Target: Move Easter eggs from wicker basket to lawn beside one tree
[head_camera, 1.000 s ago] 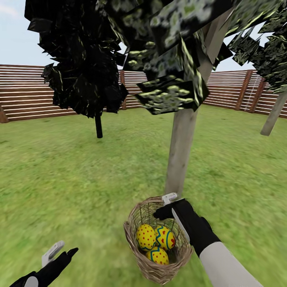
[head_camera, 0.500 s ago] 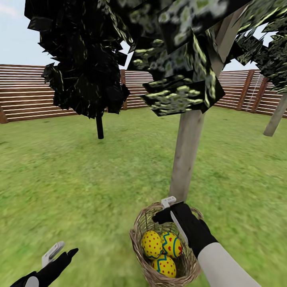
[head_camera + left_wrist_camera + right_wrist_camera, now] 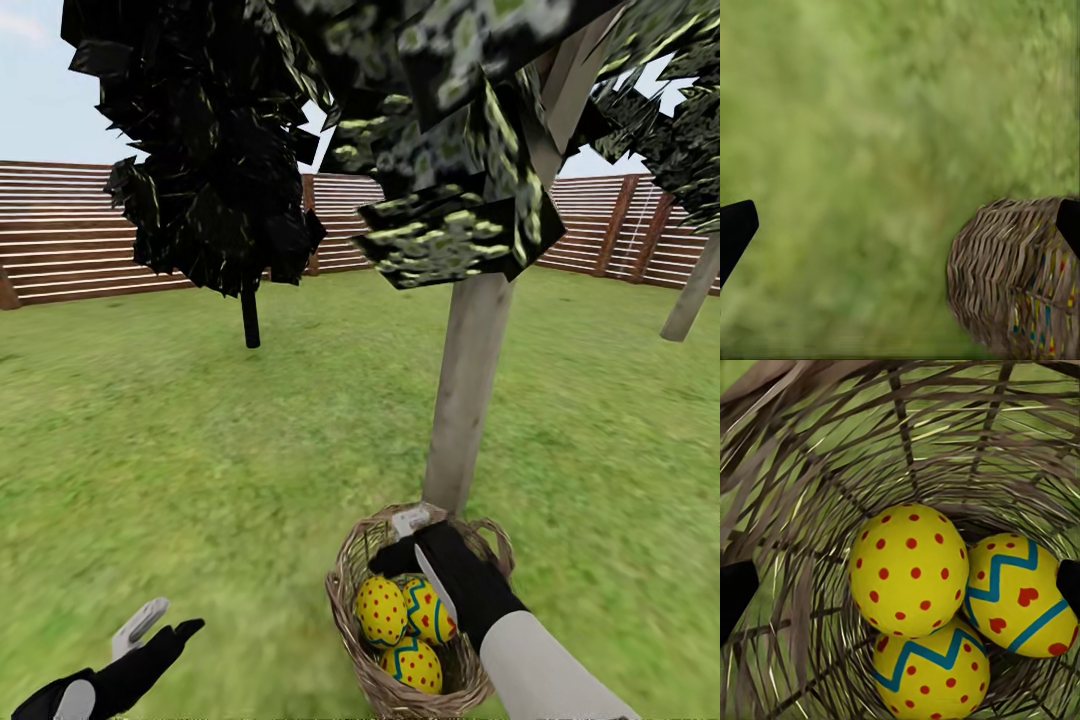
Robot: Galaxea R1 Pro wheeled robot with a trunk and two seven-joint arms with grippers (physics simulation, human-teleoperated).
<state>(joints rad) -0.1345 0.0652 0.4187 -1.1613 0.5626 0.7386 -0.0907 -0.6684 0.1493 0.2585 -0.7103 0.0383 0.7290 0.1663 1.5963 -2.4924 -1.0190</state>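
The wicker basket point(image 3: 347, 592) stands on the lawn point(image 3: 180, 450) at the foot of the pale-trunked tree point(image 3: 466, 390). Three yellow Easter eggs lie in it: a red-dotted one point(image 3: 380, 610), a blue-zigzag one point(image 3: 431, 612) and a third point(image 3: 412, 665) nearer me. My right gripper point(image 3: 398, 537) hangs open over the eggs in the basket. Its wrist view looks straight down onto the dotted egg point(image 3: 907, 570), the zigzag egg point(image 3: 1024, 596) and the third egg point(image 3: 930, 675), with nothing between the fingers point(image 3: 735, 596). My left gripper point(image 3: 168, 622) is open, low over the grass left of the basket point(image 3: 1012, 262).
A dark tree with a thin black trunk point(image 3: 249, 320) stands further back on the left. Another pale trunk point(image 3: 690, 295) leans at the right edge. A brown slat fence point(image 3: 60, 240) closes the garden behind. Leafy branches point(image 3: 440, 230) hang low in front of the head camera.
The view shifted slightly after the earliest frame. My right gripper has moved from the basket's far rim inward and lower, over the eggs. The left gripper has shifted a little to the right.
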